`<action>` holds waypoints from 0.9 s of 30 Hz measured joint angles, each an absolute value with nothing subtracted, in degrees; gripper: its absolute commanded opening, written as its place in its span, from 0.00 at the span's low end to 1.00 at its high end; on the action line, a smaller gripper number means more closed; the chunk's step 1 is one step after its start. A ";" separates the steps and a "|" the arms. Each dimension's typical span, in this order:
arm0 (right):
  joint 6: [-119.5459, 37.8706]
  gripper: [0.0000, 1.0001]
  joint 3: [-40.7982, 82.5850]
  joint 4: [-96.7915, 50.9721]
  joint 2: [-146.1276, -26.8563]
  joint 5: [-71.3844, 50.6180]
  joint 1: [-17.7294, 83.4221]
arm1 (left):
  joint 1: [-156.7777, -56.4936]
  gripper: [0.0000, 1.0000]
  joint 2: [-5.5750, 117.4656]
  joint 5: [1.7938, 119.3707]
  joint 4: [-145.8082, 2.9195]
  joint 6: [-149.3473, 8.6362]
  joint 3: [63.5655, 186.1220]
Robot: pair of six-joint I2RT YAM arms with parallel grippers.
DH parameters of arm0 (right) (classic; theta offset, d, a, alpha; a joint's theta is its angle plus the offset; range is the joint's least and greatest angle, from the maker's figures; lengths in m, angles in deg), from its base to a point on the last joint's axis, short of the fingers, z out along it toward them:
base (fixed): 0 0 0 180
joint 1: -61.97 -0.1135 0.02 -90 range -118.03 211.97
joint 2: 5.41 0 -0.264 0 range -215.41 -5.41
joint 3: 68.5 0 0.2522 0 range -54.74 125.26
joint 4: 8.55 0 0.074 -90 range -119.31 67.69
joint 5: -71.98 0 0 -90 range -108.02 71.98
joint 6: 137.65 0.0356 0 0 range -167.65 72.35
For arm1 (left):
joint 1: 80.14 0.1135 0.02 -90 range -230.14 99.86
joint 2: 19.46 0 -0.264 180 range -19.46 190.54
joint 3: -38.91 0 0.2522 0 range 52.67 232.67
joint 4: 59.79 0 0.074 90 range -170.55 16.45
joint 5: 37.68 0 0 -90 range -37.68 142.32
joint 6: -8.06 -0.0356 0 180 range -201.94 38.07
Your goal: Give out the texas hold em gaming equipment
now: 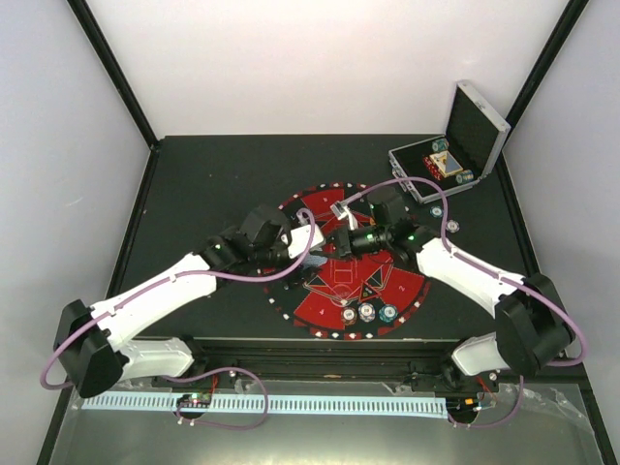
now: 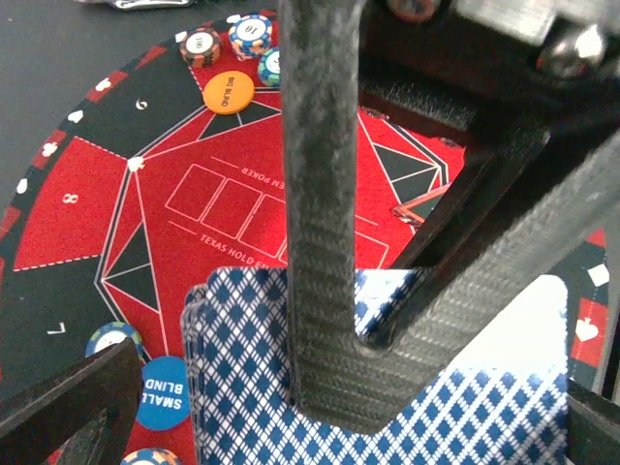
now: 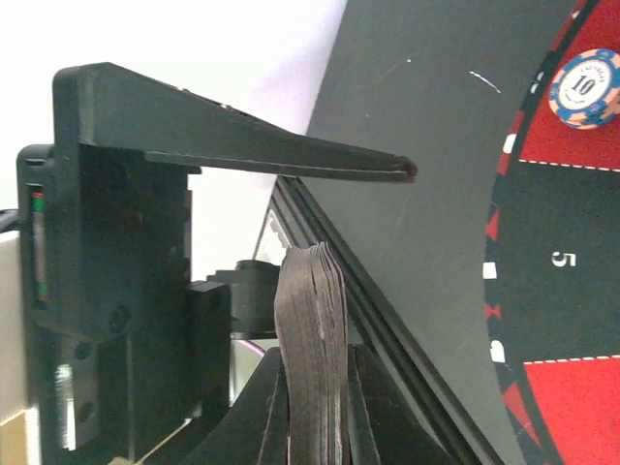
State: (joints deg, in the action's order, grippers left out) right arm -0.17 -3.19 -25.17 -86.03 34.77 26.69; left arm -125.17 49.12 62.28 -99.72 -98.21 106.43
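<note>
The mat (image 1: 320, 205) was spread over the middle of the table, and the case (image 1: 475, 121) was stood open at the far right corner with some chips left inside. Both arms were brought together over the mat's centre. The right gripper (image 3: 312, 366) was closed tight on the deck (image 3: 310, 291), which was held on edge between its fingers, above the mat and not lying on it. The left gripper (image 1: 320, 240) was spread nearly to its widest, nothing was held in it, and its jaws were set to either side of the deck. An orange disc (image 2: 229, 91) and a blue disc (image 2: 165, 392) were laid on the mat, with chips (image 2: 254, 34) placed at several seats.

The step in hand was judged to be the passing of the whole deck from the right gripper to the left, chips and discs being largely set out. For the next move, a closing of the left jaws on the whole deck was called for, and then an opening of the right gripper to let the deck go.
</note>
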 measured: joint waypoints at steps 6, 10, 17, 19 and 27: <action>-3.36 0.01 -2.67 -29.19 -86.73 33.07 26.53 | -125.17 0.95 50.67 63.17 -102.45 -96.90 108.22; -3.67 0.01 -2.67 -29.21 -86.75 32.85 26.51 | -125.17 0.97 51.65 63.28 -104.16 -96.57 108.81; -3.71 0.01 -2.82 -28.88 -86.75 32.87 26.31 | -125.17 0.92 52.70 63.24 -105.75 -95.21 108.81; -3.67 0.01 -3.06 -28.49 -86.75 32.91 26.31 | -125.17 0.85 52.70 63.24 -105.78 -94.86 108.81; -2.29 0.01 -5.14 -25.73 -86.75 32.28 26.42 | -125.22 0.67 53.03 64.59 -106.78 -94.34 108.81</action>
